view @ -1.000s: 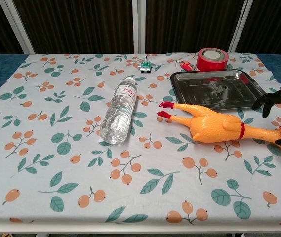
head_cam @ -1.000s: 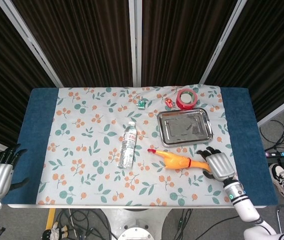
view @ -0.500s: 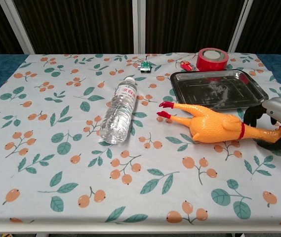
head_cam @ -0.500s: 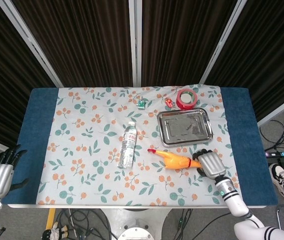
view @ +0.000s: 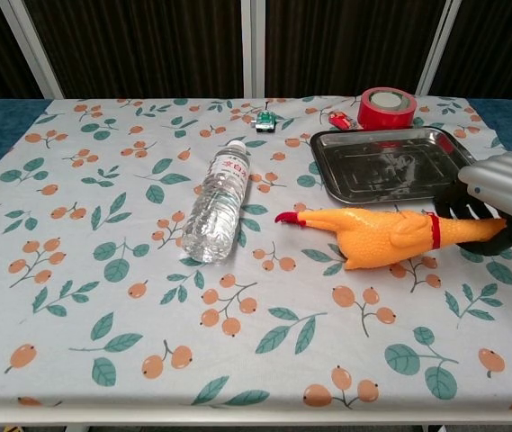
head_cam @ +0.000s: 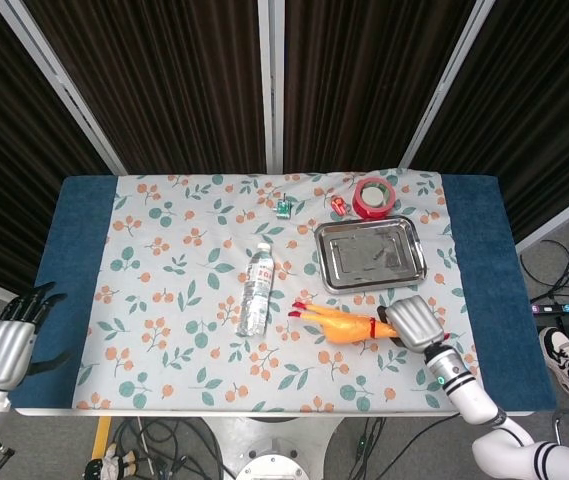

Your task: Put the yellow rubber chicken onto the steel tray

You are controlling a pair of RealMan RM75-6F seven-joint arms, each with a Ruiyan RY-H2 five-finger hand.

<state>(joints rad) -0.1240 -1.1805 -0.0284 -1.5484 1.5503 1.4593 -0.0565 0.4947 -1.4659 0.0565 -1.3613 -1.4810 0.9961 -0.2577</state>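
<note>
The yellow rubber chicken [head_cam: 339,322] [view: 372,232] lies lengthwise just in front of the steel tray [head_cam: 369,255] [view: 390,166], red feet pointing left. My right hand [head_cam: 416,322] [view: 507,193] grips its neck end, with the fingers wrapped round below the red collar; the head is hidden under the hand. The tray holds nothing. My left hand [head_cam: 9,345] hangs off the table's front left corner, fingers spread, holding nothing; it shows only in the head view.
A clear water bottle [head_cam: 255,290] [view: 216,202] lies left of the chicken's feet. Behind the tray sit a red tape roll [head_cam: 372,197] [view: 386,107], a small red toy [head_cam: 338,206] and a small green toy [head_cam: 284,207].
My right hand moved left from beside the chicken's head and closed on its neck. The chicken shifted left and swung level, its feet now nearer the bottle.
</note>
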